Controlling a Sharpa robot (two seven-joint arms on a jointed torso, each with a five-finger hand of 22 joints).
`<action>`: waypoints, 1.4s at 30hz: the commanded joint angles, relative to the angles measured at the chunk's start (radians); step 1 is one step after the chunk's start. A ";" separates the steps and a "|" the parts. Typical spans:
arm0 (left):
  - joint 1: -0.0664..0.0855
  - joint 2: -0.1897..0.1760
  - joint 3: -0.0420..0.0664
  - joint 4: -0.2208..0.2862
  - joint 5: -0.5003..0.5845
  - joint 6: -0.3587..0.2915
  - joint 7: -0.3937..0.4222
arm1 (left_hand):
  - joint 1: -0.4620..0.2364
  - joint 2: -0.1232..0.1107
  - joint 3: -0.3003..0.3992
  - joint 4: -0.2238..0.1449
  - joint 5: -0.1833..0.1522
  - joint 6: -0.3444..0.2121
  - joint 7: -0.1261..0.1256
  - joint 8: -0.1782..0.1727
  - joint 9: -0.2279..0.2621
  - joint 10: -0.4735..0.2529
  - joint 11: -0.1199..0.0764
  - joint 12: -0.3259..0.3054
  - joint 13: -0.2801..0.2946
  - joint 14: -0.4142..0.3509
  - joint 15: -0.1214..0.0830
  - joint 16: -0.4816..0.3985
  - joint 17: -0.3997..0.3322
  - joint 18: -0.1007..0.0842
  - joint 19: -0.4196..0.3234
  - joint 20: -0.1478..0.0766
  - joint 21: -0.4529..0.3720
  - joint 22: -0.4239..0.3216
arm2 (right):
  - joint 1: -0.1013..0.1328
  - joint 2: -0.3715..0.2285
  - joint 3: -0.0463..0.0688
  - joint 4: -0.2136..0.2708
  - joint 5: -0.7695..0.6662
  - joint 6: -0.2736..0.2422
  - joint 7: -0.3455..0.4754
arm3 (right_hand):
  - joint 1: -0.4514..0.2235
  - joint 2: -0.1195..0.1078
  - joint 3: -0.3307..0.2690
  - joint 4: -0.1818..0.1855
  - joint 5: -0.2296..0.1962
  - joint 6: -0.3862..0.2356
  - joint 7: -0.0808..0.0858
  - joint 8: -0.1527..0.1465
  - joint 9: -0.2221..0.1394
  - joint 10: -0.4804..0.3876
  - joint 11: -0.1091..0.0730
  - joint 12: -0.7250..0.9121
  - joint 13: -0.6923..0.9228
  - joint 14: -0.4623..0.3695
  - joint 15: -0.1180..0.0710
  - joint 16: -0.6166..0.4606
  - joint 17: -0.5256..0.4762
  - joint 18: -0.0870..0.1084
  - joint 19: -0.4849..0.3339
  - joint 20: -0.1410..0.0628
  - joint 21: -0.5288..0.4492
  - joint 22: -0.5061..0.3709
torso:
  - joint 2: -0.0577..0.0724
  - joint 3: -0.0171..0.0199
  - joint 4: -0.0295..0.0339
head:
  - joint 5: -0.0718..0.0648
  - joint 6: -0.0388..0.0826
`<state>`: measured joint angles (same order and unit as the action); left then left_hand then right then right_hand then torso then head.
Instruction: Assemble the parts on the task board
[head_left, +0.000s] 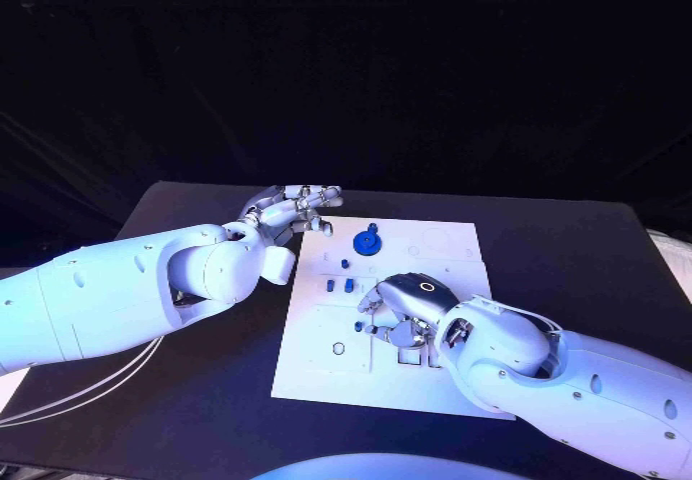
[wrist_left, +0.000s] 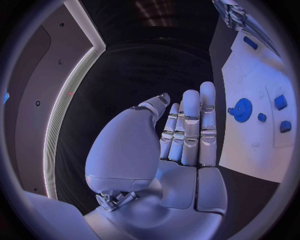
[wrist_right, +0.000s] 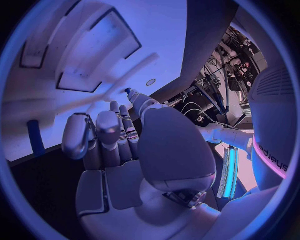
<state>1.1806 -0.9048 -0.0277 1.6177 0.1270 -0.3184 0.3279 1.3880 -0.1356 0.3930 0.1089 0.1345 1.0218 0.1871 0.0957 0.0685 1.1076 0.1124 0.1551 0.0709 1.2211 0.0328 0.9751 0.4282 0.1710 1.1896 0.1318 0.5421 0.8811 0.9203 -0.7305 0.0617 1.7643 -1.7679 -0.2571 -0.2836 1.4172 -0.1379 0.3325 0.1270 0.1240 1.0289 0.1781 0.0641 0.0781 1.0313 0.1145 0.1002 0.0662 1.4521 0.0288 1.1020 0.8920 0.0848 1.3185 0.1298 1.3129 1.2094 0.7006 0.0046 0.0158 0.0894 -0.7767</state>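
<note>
Task board (head_left: 433, 375), blue gear (head_left: 366, 241) upon it (flat), right hand (head_left: 405, 305) above.

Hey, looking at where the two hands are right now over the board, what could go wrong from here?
The right hand sits low over the middle of the task board, covering the parts beneath it; it may knock the small blue pieces beside it. The left hand hangs at the board's far left corner, close to the blue gear, and a sweep inward might shift it.

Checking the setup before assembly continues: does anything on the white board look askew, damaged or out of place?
Nothing stands out. The white board lies flat on the table, the blue gear sits near its far edge, and small blue pieces rest neatly beside it.
</note>
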 joint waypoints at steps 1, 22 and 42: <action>0.000 -0.002 0.000 0.001 0.004 0.021 -0.001 | 0.007 -0.001 0.000 -0.005 0.005 -0.004 0.003 0.003 -0.001 -0.006 0.004 0.004 -0.001 -0.004 -0.006 0.003 -0.002 0.012 -0.001 -0.005 -0.005 -0.002 | 0.005 -0.032 0.012 0.026 0.044 -0.073 -0.018 | 0.000 0.008 -0.006 -0.001 0.006 0.007 -0.005 0.004 -0.001 0.012 -0.001 0.010 0.001 0.004 -0.005 0.005 0.006 0.006 0.010 0.000 0.004 0.005 | -0.001 0.0000 -0.0025 | -0.004 0.004; -0.002 -0.010 -0.002 0.006 0.004 0.032 -0.003 | 0.008 0.001 0.000 -0.005 0.005 -0.004 0.003 0.004 0.000 -0.006 0.004 0.005 -0.001 -0.004 -0.005 0.004 -0.002 0.011 0.000 -0.005 -0.005 -0.002 | 0.081 -0.225 0.044 0.052 -0.009 0.105 -0.077 | 0.021 -0.005 -0.148 0.006 0.006 -0.059 -0.066 0.000 -0.010 -0.095 -0.022 -0.017 0.000 0.018 -0.052 0.025 0.017 0.002 0.027 -0.045 0.008 0.013 | -0.002 -0.0004 -0.0066 | -0.026 0.015; -0.003 -0.005 -0.003 0.001 0.004 0.035 -0.003 | 0.008 0.001 0.000 -0.005 0.005 -0.004 0.003 0.004 0.000 -0.006 0.004 0.005 -0.001 -0.004 -0.005 0.004 -0.002 0.011 0.000 -0.005 -0.005 -0.002 | 0.079 -0.157 0.041 0.004 0.009 0.113 -0.055 | 0.060 0.070 -0.100 0.021 -0.016 0.008 -0.056 0.005 -0.007 0.068 -0.030 0.037 -0.004 0.030 -0.029 0.080 0.072 -0.009 0.058 -0.025 0.043 0.060 | -0.002 -0.0018 -0.0051 | -0.027 0.011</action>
<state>1.1774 -0.9127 -0.0310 1.6181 0.1270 -0.3039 0.3210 1.3880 -0.1356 0.3930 0.1089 0.1345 1.0218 0.1871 0.0957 0.0685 1.1075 0.1125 0.1550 0.0710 1.2191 0.0308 0.9751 0.4272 0.1711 1.1896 0.1318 0.5421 0.8806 0.9998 -0.8912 0.1035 1.7718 -1.7516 -0.1599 -0.3466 1.4777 -0.0775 0.2283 0.1489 0.1135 1.0321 0.1218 0.0642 0.0696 1.0941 0.0837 0.1332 0.0634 1.4664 -0.0071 1.1755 0.9633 0.0846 1.3701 0.1038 1.3515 1.2684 0.6993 0.0029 0.0105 0.0618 -0.7646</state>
